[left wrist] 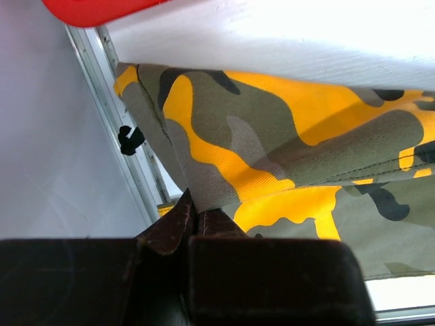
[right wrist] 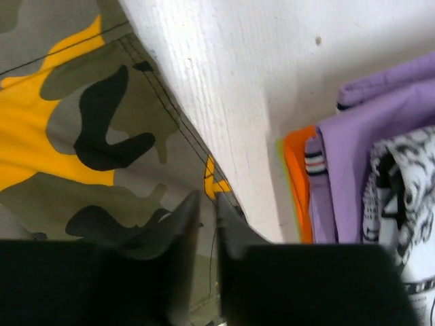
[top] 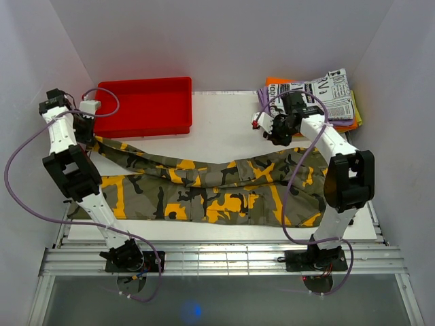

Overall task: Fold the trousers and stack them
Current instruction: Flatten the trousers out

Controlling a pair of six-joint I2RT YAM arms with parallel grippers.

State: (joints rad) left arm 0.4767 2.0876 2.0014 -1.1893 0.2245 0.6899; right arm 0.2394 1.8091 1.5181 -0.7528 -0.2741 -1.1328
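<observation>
The camouflage trousers (top: 204, 197) lie stretched left to right across the white table, one long fold raised along their far edge. My left gripper (top: 85, 133) is at their far left end. In the left wrist view the cloth (left wrist: 272, 129) runs down into the left gripper (left wrist: 195, 212), which is shut on a pinched fold. My right gripper (top: 277, 136) is at the far right end, beside the garment stack. In the right wrist view the right gripper (right wrist: 207, 200) is opening above the stitched edge of the trousers (right wrist: 68, 136).
A red tray (top: 146, 105) stands at the back left, just beyond the left gripper. Folded garments are stacked at the back right (top: 326, 98): newspaper print (right wrist: 408, 183) on purple (right wrist: 380, 136) on orange (right wrist: 299, 183). White walls close in both sides.
</observation>
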